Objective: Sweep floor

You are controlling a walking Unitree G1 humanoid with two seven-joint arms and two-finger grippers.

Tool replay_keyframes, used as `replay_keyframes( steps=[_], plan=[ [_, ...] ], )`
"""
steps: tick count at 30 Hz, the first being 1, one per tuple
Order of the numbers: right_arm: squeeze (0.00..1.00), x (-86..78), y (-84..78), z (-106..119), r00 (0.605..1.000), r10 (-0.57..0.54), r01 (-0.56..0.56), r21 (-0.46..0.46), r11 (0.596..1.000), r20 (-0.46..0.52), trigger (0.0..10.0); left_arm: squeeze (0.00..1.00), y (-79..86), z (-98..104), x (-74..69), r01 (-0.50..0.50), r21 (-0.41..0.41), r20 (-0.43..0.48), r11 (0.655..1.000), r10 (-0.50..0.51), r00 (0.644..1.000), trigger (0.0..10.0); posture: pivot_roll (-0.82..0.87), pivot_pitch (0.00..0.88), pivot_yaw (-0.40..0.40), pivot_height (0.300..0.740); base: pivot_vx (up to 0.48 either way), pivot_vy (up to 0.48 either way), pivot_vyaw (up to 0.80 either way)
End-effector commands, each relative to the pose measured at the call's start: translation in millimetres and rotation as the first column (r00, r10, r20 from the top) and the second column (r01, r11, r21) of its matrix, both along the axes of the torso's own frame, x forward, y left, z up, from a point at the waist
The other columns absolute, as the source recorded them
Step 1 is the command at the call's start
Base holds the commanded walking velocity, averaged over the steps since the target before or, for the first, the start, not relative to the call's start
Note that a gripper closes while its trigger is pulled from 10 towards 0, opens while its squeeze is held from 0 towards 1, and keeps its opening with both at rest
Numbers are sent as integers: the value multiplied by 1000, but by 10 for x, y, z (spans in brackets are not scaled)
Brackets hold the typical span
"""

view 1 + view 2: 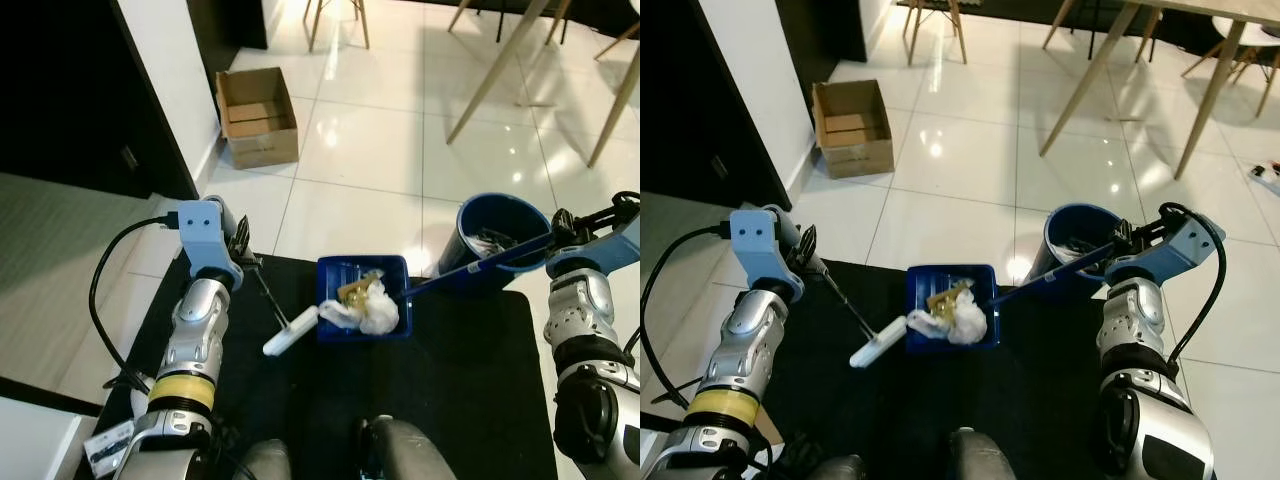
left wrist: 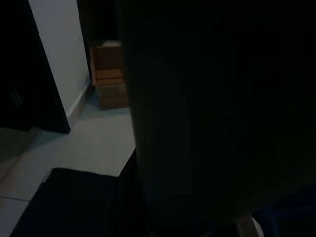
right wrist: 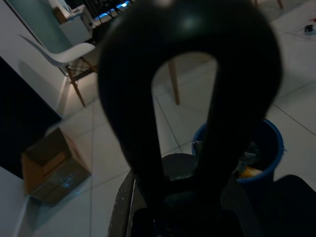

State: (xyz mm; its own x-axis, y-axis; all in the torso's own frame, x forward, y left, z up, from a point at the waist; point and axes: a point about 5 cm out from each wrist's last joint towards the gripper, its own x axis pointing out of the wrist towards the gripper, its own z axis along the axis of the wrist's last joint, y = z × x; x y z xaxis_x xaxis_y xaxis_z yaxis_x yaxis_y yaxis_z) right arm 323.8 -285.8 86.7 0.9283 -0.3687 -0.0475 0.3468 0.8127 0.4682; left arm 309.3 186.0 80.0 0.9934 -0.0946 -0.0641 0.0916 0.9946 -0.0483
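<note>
A blue dustpan (image 1: 335, 268) lies on a black mat (image 1: 470, 380) in front of me, holding crumpled white paper and yellowish scraps (image 1: 372, 305). Its long blue handle (image 1: 470, 268) runs up to the right, and my right gripper (image 1: 560, 228) is shut on it. The black loop at the handle's end (image 3: 187, 74) looms in the right wrist view. My left gripper (image 1: 245, 255) is shut on the thin black handle of a small brush, whose white head (image 1: 290, 331) rests at the dustpan's left edge. A blue bin (image 1: 468, 225) with rubbish inside stands to the right of the dustpan, under the handle.
An open cardboard box (image 1: 257, 115) sits on the white tiles at the back left, beside a white wall (image 1: 170, 80) and a dark doorway. Wooden table and chair legs (image 1: 490, 75) stand at the back right. A black cable (image 1: 105, 280) loops off my left arm.
</note>
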Motion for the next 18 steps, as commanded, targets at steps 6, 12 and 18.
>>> replay_keyframes(
  steps=[6,12,18],
  plan=[
    [0,15,9,86,989,-20,-2,145,989,145,10000,0,-2,-91,-26,-3,10,-42,1000,3,999,10000,30,29,-39,740,0,-331,0],
    [0,17,28,75,985,4,-39,199,979,174,10000,0,85,-136,-9,-68,61,-67,996,72,995,10000,27,33,-37,740,0,-333,0],
    [0,11,35,60,985,8,-44,205,978,174,10000,0,140,-141,-3,-88,82,-69,993,94,993,10000,31,35,-37,740,0,-334,0]
  ],
)
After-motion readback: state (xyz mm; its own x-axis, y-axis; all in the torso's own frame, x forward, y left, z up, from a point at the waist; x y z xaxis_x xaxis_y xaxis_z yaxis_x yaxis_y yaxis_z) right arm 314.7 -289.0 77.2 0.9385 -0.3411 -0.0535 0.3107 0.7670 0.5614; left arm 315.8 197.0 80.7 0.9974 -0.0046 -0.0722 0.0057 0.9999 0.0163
